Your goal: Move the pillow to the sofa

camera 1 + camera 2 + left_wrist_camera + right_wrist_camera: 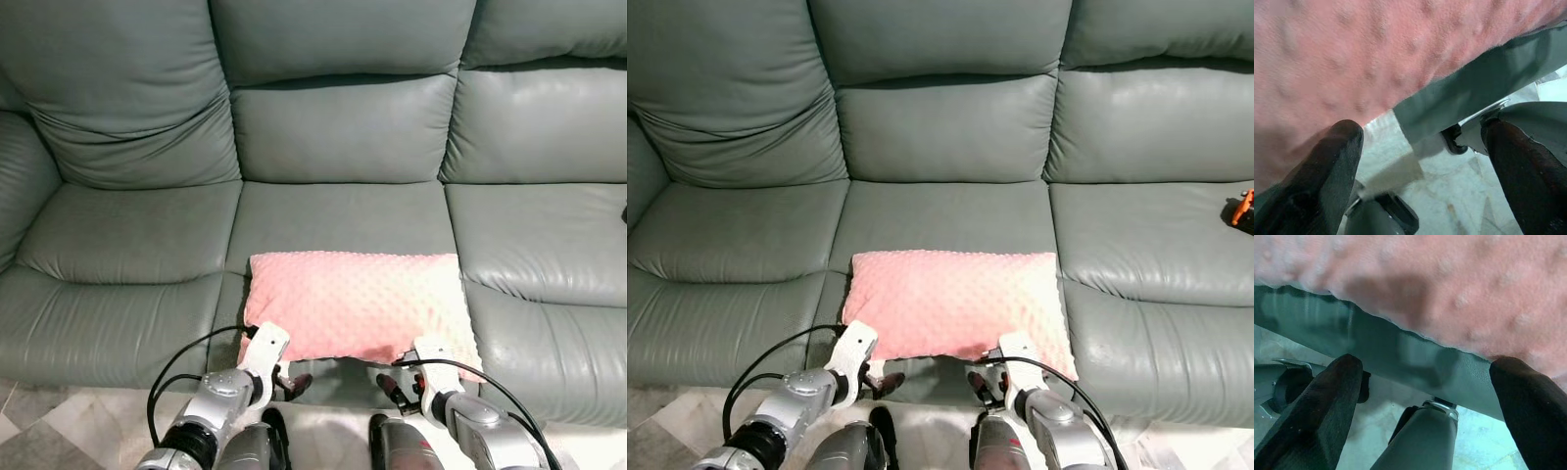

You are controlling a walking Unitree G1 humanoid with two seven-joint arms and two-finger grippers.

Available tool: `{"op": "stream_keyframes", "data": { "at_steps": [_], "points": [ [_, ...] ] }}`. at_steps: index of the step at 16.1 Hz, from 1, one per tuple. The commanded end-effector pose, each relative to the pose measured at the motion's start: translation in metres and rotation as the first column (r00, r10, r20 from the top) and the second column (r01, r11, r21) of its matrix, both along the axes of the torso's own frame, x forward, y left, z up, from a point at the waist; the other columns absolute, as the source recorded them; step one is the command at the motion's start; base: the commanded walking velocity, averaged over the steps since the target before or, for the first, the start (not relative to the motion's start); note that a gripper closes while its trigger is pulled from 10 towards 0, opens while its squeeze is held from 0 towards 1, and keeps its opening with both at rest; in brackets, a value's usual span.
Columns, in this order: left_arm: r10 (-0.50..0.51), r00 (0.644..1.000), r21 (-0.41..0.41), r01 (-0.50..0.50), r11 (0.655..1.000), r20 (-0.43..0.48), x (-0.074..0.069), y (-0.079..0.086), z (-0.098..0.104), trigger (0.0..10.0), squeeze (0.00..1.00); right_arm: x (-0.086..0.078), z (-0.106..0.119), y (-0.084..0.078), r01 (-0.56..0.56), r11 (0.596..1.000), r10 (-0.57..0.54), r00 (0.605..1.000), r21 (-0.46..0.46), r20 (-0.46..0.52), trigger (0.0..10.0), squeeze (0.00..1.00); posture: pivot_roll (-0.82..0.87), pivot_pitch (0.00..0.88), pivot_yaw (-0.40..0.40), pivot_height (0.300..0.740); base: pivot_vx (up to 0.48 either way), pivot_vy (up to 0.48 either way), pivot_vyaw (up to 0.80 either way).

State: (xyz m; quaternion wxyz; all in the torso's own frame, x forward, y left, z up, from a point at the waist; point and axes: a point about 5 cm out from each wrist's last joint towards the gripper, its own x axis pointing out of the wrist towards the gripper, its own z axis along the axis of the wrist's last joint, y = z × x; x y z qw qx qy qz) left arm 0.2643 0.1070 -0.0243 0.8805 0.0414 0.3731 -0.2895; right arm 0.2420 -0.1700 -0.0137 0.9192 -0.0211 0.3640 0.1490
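Pillow (358, 302) pink, dimpled (rectangular) | on grey leather sofa (333, 127) | both grippers spread wide, empty

The grey-green leather sofa (343, 127) runs off the frame on the left, right and top, so its right arm and the top of its backrest cannot be seen. A small orange and black object (1242, 209) on the far right seat cushion is cut by the picture edge and too small to identify. The near edge of the pink dotted fabric pillow (358, 304) overhangs the seat front, and is partly covered by the white wrist housings of the two arms. In the left wrist view the pillow is blurred at close range. Both silver arms are cut off at the bottom edge.
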Motion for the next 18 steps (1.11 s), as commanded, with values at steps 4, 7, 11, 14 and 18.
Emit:
{"op": "stream_keyframes", "data": {
  "at_steps": [4,7,11,14,18],
  "points": [
    [0.098,0.995,0.035,-0.099,0.994,0.014,0.003,0.003,-0.004,10.0,0.00,0.005,-0.014,-0.005,0.038,0.999,-0.038,0.999,-0.013,0.007,10.0,0.00,-0.16,0.329,0.104,0.740,0.000,0.000,0.00],
    [0.129,0.991,0.043,-0.131,0.990,0.037,0.007,0.007,-0.001,10.0,0.00,0.012,-0.012,-0.010,0.058,0.997,-0.056,0.998,-0.052,0.032,10.0,0.00,-0.16,0.337,0.104,0.740,0.000,0.000,0.00],
    [0.185,0.979,0.098,-0.194,0.976,0.090,0.014,0.015,0.002,10.0,0.00,0.024,-0.005,-0.013,0.119,0.989,-0.111,0.989,-0.087,0.096,10.0,0.00,-0.16,0.340,0.108,0.740,0.000,0.000,0.00],
    [0.217,0.967,0.131,-0.234,0.963,0.132,0.018,0.014,0.004,10.0,0.00,0.028,-0.005,-0.011,0.128,0.988,-0.117,0.985,-0.085,0.124,10.0,0.00,-0.16,0.342,0.106,0.740,0.000,0.000,0.00],
    [0.225,0.964,0.118,-0.242,0.963,0.138,0.021,0.010,0.007,10.0,0.00,0.029,-0.002,0.008,0.065,0.998,-0.066,0.991,0.014,0.116,10.0,0.00,-0.16,0.344,0.099,0.740,0.000,0.000,0.00]
  ]
}}
